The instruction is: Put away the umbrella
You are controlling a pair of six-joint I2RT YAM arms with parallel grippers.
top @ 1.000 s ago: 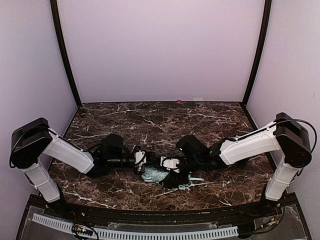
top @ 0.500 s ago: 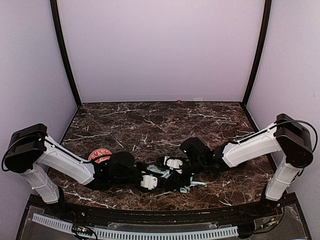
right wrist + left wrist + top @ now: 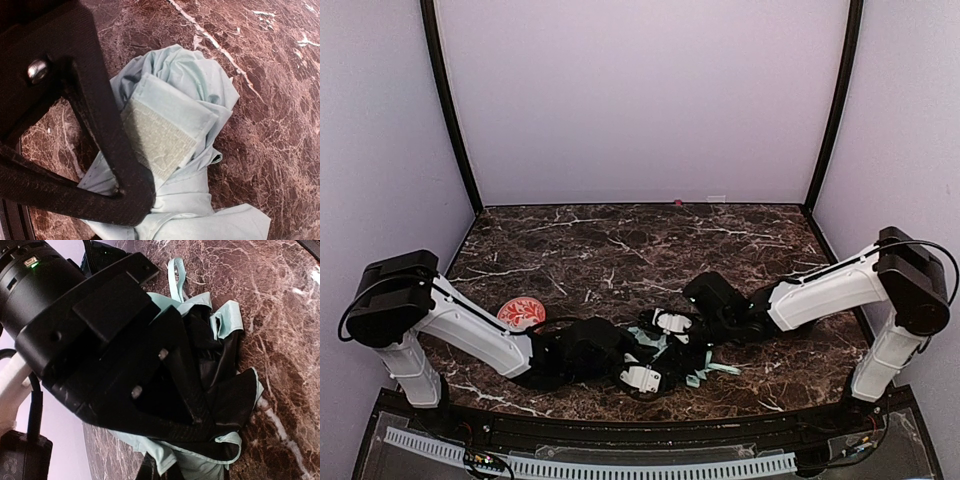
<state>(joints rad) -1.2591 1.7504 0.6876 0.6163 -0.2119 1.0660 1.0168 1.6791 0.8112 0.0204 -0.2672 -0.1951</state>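
My left pincer and right pincer crowd the umbrella at the counter's near edge — can't tell either grip — bundling's in hand, next the strap must wrap round and fasten.

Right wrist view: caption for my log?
Bunched mint umbrella on marble table, Velcro tab up, a gripper finger crossing it.

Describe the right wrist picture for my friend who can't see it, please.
A pale mint-green umbrella lies bunched up on a dark brown marble table, with its closing strap and fuzzy fastening patch folded on top. The black gripper fills the left side, its tips in front of the fabric.
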